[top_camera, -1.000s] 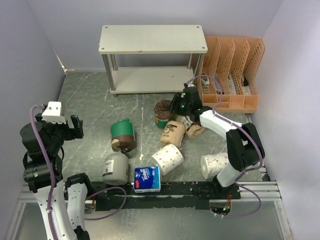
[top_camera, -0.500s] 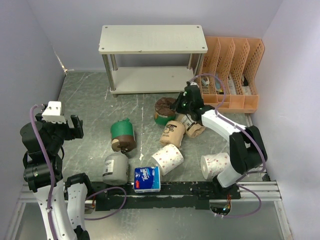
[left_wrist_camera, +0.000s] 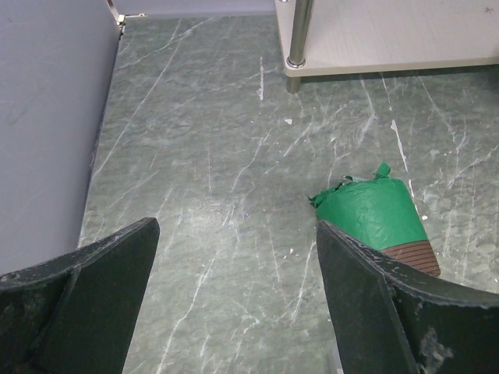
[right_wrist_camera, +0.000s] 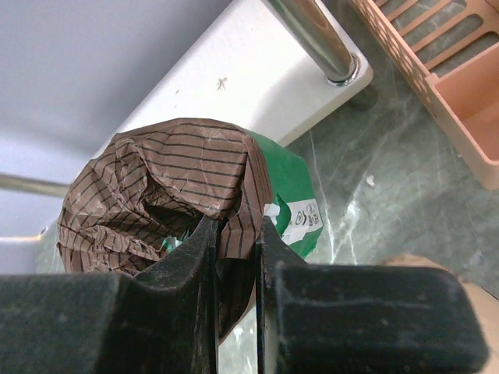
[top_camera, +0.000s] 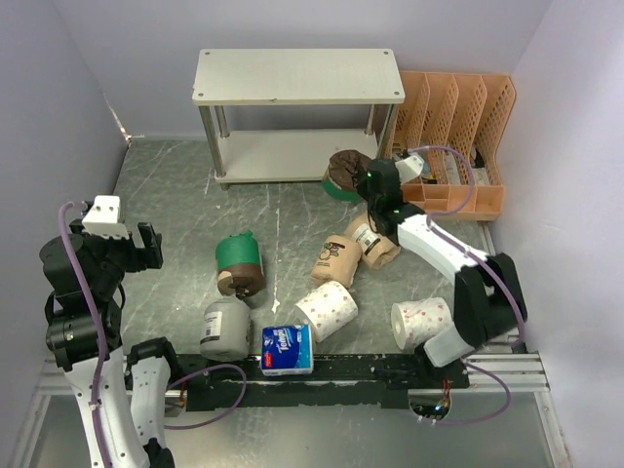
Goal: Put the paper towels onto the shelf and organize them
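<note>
1. We are seeing the right gripper [top_camera: 367, 179] [right_wrist_camera: 236, 234] pinching the crumpled brown striped wrapper at the end of a brown-and-green paper towel roll [top_camera: 343, 174] [right_wrist_camera: 171, 187]; its jaws are standing nearly together, with only that fold of wrapper between them.
2. The held roll is sitting at the front right corner of the shelf [top_camera: 297, 76] [right_wrist_camera: 257, 70], just beside the right front leg and overlapping the lower board's edge in the top view. We cannot tell whether it is touching the table [top_camera: 175, 185].
3. The left gripper [top_camera: 144, 246] [left_wrist_camera: 236, 234] is hanging wide open with nothing in it, well to the front left of the shelf.
4. A second brown-and-green roll [top_camera: 239, 261] [left_wrist_camera: 374, 222] is lying on the table in front of the shelf's left half, apart from it.
5. Two tan kraft rolls [top_camera: 336, 258] are lying side by side in front of the shelf's right half.
6. Farther from the shelf, near the arm bases, we are finding a grey roll [top_camera: 226, 329], a blue-and-white pack [top_camera: 288, 349] and two white dotted rolls [top_camera: 328, 309].
7. Both shelf boards are showing no rolls resting on them.
8. An orange file organizer [top_camera: 453, 146] is standing just right of the shelf.
</note>
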You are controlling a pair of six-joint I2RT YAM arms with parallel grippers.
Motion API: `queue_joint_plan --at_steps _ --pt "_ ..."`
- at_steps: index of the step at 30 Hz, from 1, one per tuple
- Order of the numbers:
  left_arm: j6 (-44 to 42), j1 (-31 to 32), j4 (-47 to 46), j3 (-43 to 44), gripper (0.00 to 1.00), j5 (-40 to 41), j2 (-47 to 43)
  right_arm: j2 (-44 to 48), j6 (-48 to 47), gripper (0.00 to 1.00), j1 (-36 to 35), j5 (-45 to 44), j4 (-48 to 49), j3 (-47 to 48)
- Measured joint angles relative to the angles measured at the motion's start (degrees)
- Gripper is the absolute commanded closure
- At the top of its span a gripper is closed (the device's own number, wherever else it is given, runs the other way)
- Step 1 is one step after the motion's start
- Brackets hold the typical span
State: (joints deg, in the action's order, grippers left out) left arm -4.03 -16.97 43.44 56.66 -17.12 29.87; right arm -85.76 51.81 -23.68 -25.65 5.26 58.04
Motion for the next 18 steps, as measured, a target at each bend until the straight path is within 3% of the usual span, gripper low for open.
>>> queue_joint_plan --at_steps 10,18 --pt "0.0 0.0 0.0 0.0 0.07 0.0 0.2 -17.5 1.1 1.00 0.0 -6.1 2.2 16.3" --pt "0.0 0.0 0.0 0.0 0.06 0.0 0.2 -23.6 -1.9 1.00 0.0 -11.3 2.7 28.6"
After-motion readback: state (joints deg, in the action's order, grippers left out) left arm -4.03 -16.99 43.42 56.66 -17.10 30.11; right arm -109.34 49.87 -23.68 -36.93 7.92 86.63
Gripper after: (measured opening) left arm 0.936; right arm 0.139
